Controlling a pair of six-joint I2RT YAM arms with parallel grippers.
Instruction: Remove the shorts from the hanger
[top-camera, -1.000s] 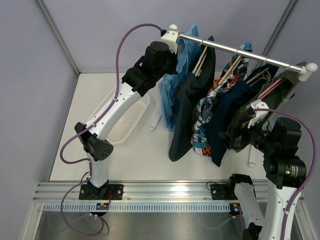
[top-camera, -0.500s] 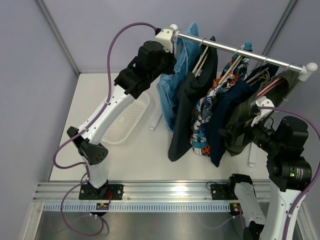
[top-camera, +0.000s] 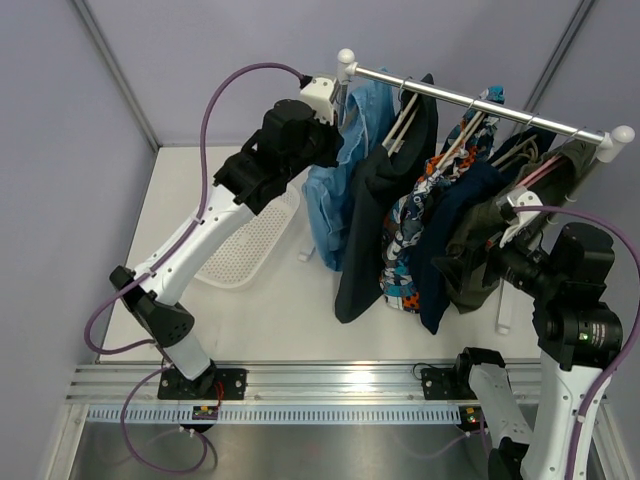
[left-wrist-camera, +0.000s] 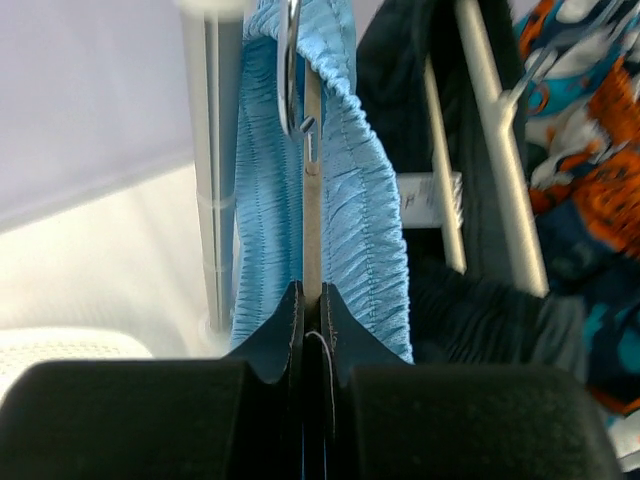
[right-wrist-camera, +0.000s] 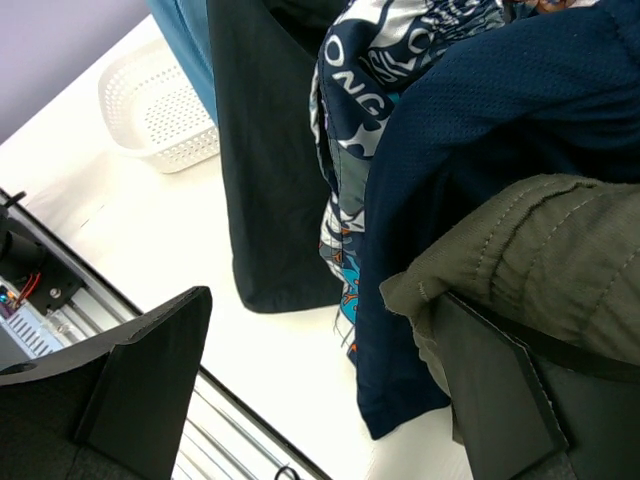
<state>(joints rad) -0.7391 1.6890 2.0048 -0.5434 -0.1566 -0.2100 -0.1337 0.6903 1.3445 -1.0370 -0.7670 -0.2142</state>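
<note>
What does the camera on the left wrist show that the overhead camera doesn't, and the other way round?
Only the left wrist view: the left gripper pinched shut on the thin hanger, with its metal hook above. Only the overhead view: the whole rail, the right arm and an olive garment near it. Both: the light blue shorts, the dark shorts beside them, and a patterned garment.
</note>
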